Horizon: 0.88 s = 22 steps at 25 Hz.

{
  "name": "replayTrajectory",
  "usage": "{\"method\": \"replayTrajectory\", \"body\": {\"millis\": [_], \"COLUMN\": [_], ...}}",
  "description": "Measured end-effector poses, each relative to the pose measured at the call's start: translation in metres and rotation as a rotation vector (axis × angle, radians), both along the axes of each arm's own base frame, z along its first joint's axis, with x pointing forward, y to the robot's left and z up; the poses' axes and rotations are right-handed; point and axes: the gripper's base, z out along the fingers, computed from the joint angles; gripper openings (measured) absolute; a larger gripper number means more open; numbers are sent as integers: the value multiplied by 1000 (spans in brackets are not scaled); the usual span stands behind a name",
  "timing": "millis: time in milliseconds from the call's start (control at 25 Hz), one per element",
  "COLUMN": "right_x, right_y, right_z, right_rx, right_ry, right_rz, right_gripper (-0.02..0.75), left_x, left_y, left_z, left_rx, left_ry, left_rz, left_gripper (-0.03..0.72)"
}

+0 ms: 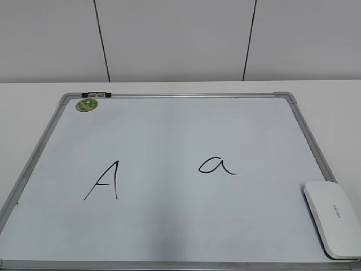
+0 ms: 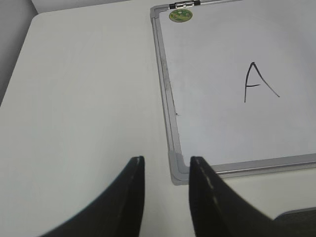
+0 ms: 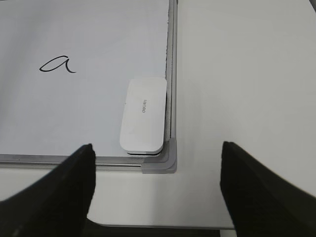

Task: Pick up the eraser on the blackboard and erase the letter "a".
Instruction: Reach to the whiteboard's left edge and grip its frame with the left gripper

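The blackboard (image 1: 169,237) is a white board with a silver frame, lying flat on the table. The white eraser (image 1: 333,218) lies at its near right corner; it also shows in the right wrist view (image 3: 143,115). The letter "a" (image 1: 216,165) is drawn right of the board's middle and shows in the right wrist view (image 3: 57,64). My right gripper (image 3: 157,148) is wide open and empty, above the table just short of the board's corner and the eraser. My left gripper (image 2: 166,163) is partly open and empty, at the board's near left corner (image 2: 177,165). Neither gripper shows in the exterior view.
A capital "A" (image 1: 105,180) is drawn on the left of the board. A round green sticker (image 1: 87,104) sits at the far left corner, beside a small clip on the frame (image 1: 96,94). White table (image 2: 84,98) surrounds the board; a wall stands behind.
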Motion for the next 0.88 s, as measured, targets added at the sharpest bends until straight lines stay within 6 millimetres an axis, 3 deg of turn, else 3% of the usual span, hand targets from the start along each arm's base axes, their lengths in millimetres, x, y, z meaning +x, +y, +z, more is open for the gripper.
{"method": "replayTrajectory", "body": {"millis": [880], "right_x": [0], "right_y": [0], "right_z": [0], "right_rx": [0], "right_ry": [0], "right_rz": [0], "right_gripper": [587], "left_x": [0], "left_y": [0], "left_z": [0], "left_rx": [-1], "left_ry": [0], "left_rz": [-1], "left_gripper": [250]}}
